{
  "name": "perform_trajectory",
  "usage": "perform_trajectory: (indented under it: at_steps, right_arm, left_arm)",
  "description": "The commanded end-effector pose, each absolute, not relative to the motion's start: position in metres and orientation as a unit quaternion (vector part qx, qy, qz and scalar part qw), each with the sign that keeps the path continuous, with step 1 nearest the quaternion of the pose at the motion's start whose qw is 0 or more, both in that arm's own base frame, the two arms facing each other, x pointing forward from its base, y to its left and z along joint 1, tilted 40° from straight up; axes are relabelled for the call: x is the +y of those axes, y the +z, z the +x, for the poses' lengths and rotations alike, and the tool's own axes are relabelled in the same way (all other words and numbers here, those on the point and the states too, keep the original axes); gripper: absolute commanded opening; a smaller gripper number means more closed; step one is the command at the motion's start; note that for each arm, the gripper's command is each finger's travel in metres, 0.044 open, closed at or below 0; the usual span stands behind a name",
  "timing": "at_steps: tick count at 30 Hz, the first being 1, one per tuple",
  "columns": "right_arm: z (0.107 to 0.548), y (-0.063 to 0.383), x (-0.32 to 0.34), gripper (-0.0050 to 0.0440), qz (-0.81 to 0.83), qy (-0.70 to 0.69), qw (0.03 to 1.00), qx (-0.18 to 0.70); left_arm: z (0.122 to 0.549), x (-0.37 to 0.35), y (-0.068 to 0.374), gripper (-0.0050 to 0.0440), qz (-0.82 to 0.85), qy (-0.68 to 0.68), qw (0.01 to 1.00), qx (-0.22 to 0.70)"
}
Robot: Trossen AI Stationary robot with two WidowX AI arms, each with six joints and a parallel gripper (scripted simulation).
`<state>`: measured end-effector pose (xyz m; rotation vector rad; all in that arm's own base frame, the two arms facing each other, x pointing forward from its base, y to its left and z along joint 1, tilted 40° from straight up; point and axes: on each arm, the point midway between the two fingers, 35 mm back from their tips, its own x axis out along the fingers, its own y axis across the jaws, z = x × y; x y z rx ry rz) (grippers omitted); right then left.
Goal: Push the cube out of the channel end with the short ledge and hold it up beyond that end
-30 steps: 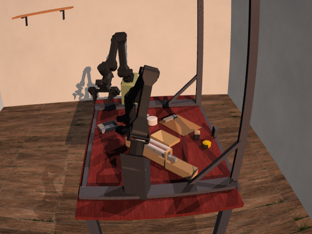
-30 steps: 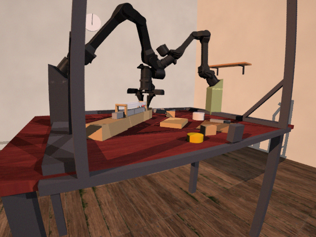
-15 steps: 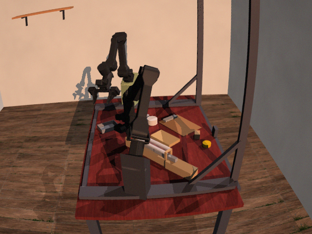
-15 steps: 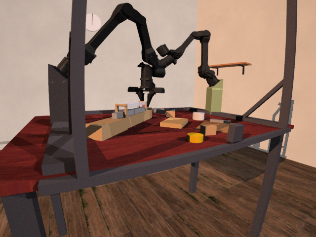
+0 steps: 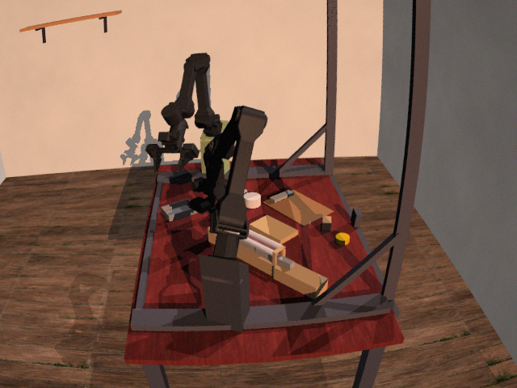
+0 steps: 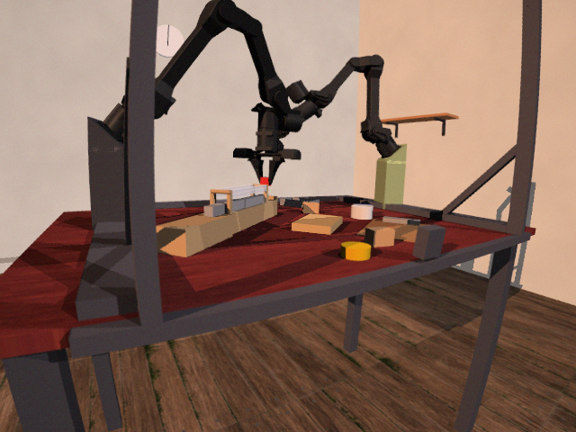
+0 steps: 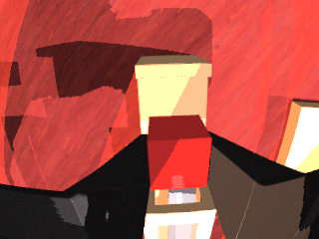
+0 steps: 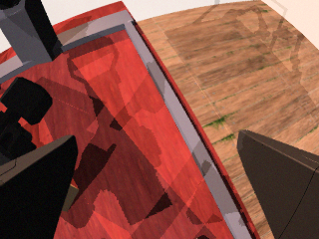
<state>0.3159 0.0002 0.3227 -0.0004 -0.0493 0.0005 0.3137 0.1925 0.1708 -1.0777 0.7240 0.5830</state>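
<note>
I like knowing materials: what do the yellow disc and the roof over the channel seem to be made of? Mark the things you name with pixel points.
The yellow disc (image 5: pixel 342 239) (image 6: pixel 358 251) looks like matte plastic or painted wood: even colour, no visible grain. The channel's roof (image 6: pixel 241 191) looks like clear plastic or glass: pale and see-through.

Red cube (image 6: pixel 264 180) (image 7: pixel 179 161) between jaws, above the channel's (image 6: pixel 242 191) (image 5: pixel 262 241) end
</note>
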Motion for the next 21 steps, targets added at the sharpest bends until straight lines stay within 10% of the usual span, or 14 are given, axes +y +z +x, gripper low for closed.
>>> perform_trajectory:
  at_steps: [1, 21]
  right_arm:
    - [0.312, 0.334, 0.000, 0.0400, 0.001, 0.000, 0.999, -0.039]
    - [0.312, 0.334, 0.000, 0.0400, 0.001, 0.000, 0.999, -0.039]
  left_arm:
    - [0.305, 0.191, 0.196, 0.0000, -0.488, 0.263, 0.770, 0.316]
    - [0.282, 0.178, 0.222, 0.0000, -0.486, 0.262, 0.772, 0.313]
